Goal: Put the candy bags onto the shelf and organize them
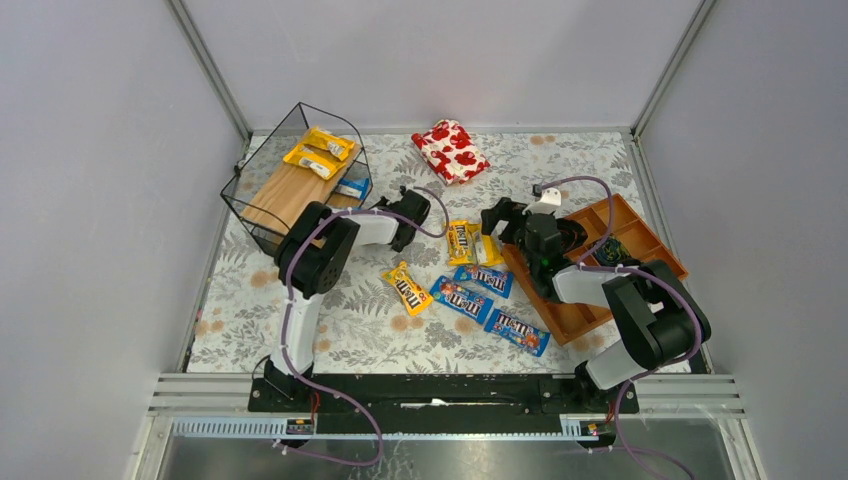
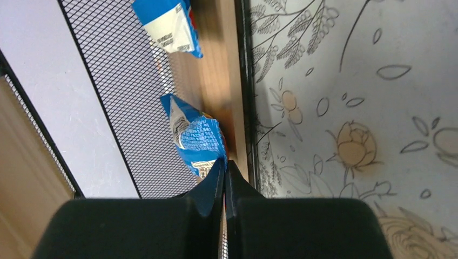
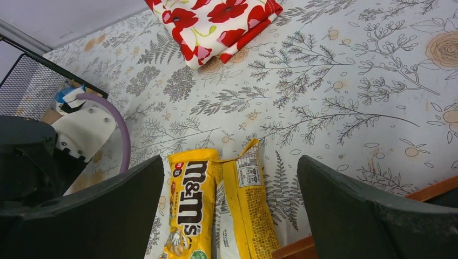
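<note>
The candy bags (image 1: 462, 299) are split between the shelf (image 1: 285, 192) and the bench (image 1: 340, 330). 2 yellow ones lie flat on the top board, 2 blue ones show on the lower board in the left wrist view, and 6 are loose on the bench: 3 yellow and 3 blue.

The next pick looks to turn on the yellow pair (image 3: 189, 208), which lies side by side and touching, directly under the right claw (image 3: 229, 162). That claw is spread wide with nothing in it, 1 finger on each side of the pair. The pair's long axes run near-to-far across the bench, crosswise to the line between the fingers. Closing would therefore squeeze the bags across their narrow width. The pair sits just beside a corner of the orange-brown tray (image 1: 640, 225), whose rim shows at the bottom edge of the right wrist view. The right arm is plainly the nearer; the left is away at the shelf.

The left claw (image 2: 224, 164) has its fingers pressed together. Its tips touch the lower edge of a blue bag (image 2: 197, 141) that leans against the shelf's mesh panel. Whether a seam is pinched between them I cannot tell.

The bags are flat, glossy and slightly puffed. 1 of the pair shows its logo face-up, the other its printed back with a crinkled end seam turned up. Film this slick would likely slide under a loose grip.
</note>
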